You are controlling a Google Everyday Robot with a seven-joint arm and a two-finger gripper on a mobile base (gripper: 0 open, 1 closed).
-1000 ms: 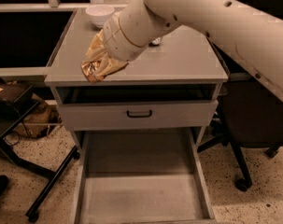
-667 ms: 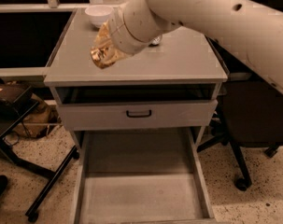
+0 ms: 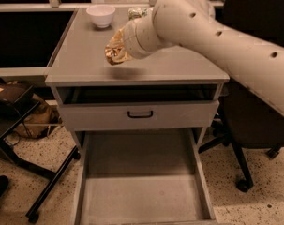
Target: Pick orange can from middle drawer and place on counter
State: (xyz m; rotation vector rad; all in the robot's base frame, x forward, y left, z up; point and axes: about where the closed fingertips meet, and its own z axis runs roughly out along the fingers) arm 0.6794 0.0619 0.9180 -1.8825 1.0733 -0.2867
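The orange can, shiny golden with mottled print, is held at the end of my white arm. My gripper is shut on it, its fingers mostly hidden behind the can and wrist. The can hangs a little above the grey counter, near its middle, with its shadow on the top just below. The middle drawer is pulled far out at the bottom of the view, and its flat grey floor is bare.
A white bowl and a pale green-white snack packet sit at the back of the counter. A drawer front with a black handle is slightly open under the top. A black office chair stands right; a chair base lies left.
The arm has carried the can a little to the right and farther back over the counter. The drawers have not moved.
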